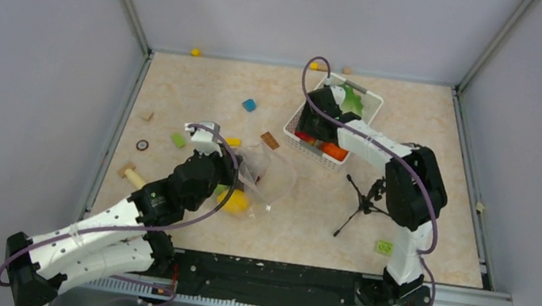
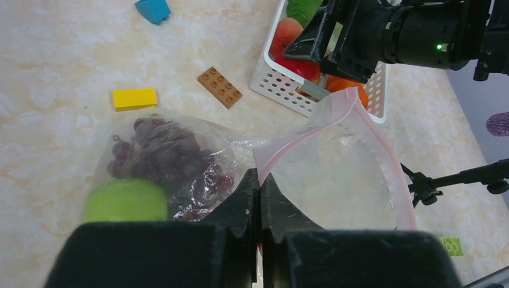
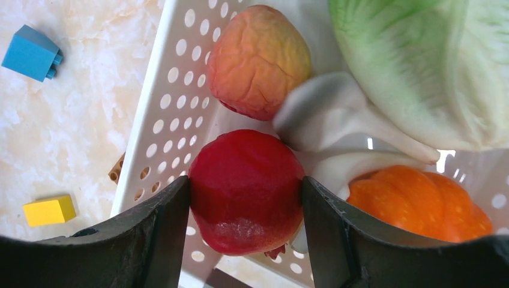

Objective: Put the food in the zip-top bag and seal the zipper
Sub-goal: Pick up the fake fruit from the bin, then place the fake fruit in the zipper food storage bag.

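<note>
The clear zip-top bag [image 2: 336,174] lies on the table with its mouth held open; the pinkish zipper [image 2: 360,120] runs round it. The purple grape bunch [image 2: 168,153] is inside the bag, and a green lime [image 2: 125,201] is next to it. My left gripper [image 2: 260,177] is shut on the bag's mouth edge. A yellow lemon [image 1: 235,200] shows by the bag under the left arm. My right gripper [image 3: 246,198] is in the white basket [image 3: 174,114], shut on the red pomegranate [image 3: 246,189]. The green lettuce [image 3: 420,66], an orange [image 3: 420,201] pumpkin and a peach-coloured fruit [image 3: 258,60] lie round it.
A small black tripod [image 1: 361,202] stands between the bag and the right arm's base. Loose blocks lie about: blue [image 1: 249,105], brown [image 1: 269,140], yellow [image 1: 232,141], green [image 1: 178,140], another green one [image 1: 383,247] at the front right. Walls close in the table.
</note>
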`<state>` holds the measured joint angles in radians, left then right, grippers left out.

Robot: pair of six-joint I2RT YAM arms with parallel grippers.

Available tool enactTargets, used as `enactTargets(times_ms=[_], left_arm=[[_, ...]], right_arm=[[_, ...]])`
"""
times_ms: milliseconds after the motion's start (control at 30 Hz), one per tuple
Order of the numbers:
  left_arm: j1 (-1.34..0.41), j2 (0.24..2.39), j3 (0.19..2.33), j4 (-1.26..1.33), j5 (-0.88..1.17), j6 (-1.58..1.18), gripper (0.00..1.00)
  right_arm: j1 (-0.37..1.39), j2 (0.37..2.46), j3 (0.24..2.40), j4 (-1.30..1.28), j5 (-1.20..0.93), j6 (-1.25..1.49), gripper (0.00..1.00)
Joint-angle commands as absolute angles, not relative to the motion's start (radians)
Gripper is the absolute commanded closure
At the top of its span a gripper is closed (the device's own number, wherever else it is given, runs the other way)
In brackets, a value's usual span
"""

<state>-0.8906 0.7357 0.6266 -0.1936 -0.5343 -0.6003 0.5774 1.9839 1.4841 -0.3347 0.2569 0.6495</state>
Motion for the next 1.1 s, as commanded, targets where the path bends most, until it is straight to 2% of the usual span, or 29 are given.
enactTargets(times_ms=[0,433,700,833,1067], left_arm=[[-0.887,0.728,0.622,-0.147,-0.521,-0.61,1.0],[-0.888,0.711,0.618,-0.149,-0.506,-0.619,1.0],[-0.887,0.71,0.619,-0.148,-0.503,-0.625,1.0],[-0.888,0.713,0.622,-0.153,-0.498,-0.625,1.0],[-0.887,0.694,0.619,-0.159,-0.488,-0.633,1.0]], right_arm=[[0.565,1.876,1.452,-0.268,0.306,0.652,0.76],[0.569,1.749,1.475,-0.201,0.283,0.512,0.78],[0.648,1.522,1.397,-0.159,0.177,0.372,0.78],[0.666,1.382,1.284,-0.072,-0.007,0.369,0.78],[0.709,1.248,1.104,0.117,-0.514,0.405,0.78]])
